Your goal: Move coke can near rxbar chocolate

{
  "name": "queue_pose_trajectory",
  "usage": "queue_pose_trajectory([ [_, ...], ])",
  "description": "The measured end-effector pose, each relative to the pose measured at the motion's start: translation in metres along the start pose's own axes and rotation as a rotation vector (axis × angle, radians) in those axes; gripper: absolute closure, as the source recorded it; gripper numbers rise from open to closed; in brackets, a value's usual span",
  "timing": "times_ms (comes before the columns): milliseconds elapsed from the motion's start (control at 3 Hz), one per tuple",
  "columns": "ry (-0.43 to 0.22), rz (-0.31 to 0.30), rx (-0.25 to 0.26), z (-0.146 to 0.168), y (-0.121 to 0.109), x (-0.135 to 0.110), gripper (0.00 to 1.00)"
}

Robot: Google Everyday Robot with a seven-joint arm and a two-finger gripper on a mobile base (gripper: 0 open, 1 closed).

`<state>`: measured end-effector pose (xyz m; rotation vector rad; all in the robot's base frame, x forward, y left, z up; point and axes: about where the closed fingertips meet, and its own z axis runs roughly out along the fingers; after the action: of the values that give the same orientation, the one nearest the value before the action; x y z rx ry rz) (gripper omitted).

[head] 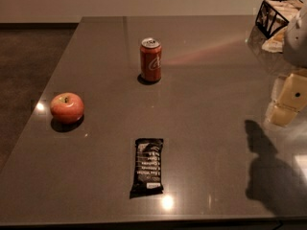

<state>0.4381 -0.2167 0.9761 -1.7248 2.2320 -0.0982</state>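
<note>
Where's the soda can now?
The coke can stands upright toward the far middle of the table, beyond the rxbar chocolate, right of the apple. The gripper hangs at the view's right edge.

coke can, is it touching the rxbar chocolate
No, the coke can stands upright well behind the rxbar chocolate, with the tool far off to the right.

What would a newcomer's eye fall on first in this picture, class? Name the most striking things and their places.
The red can stands upright far back on the table, with a red apple to the left, nearer the camera. The black rxbar lies flat near the front edge. The cream end effector hangs at the right edge, apart from all three.
</note>
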Motion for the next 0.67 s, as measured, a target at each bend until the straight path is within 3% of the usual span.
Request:
queue_pose_trajectory([
  [333,-0.002,-0.002,0.003,-0.001,0.000,-0.001,0.00],
  [667,-0.059,-0.008,0.013,0.003,-0.012,-0.019,0.00],
])
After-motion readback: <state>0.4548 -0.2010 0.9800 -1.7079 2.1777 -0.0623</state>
